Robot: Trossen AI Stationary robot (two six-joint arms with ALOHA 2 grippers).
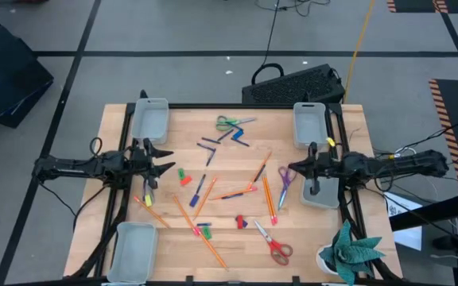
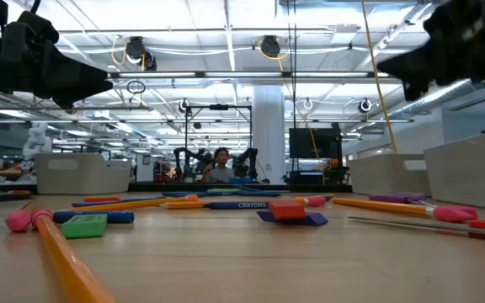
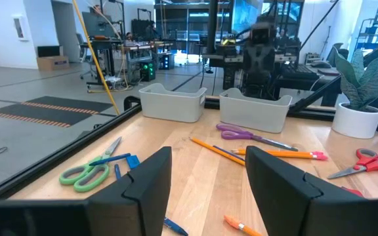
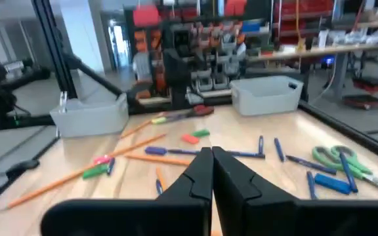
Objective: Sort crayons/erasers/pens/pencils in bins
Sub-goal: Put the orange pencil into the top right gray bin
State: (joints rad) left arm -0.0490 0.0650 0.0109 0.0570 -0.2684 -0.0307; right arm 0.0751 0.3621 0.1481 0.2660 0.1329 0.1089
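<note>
Pencils [image 1: 199, 235], erasers [image 1: 198, 191] and crayons [image 1: 184, 176] are scattered loose over the middle of the table [image 1: 229, 163], none of them in a bin. The pencils lie mostly along diagonals: 1 long one runs from the table's centre toward the near edge, another [image 1: 269, 199] lies almost straight from far to near beside the purple scissors [image 1: 285, 181], and a shorter one [image 1: 151, 210] slants near the left gripper [image 1: 164, 159]. The crayons are seen in 2 loose groups, several short blue ones [image 1: 210, 145] pointing different ways by the green scissors [image 1: 232, 122] at the far side, and others slanted near the centre. Red and green erasers are set just left of centre, with more [image 1: 204, 230] nearer the front edge. Red scissors [image 1: 273, 245] lie near the front right, beside a potted plant [image 1: 350, 253].

4 bins are placed at the table's sides: 2 at the left [image 1: 150, 119] [image 1: 133, 250] and 2 at the right [image 1: 309, 123] [image 1: 322, 189].

The left gripper is held above the left edge with its fingers [image 3: 147, 187] spread apart, holding nothing. The right gripper [image 1: 301, 168] is held above the right edge, over the nearer right bin, with its jaws pressed together and nothing between them.
</note>
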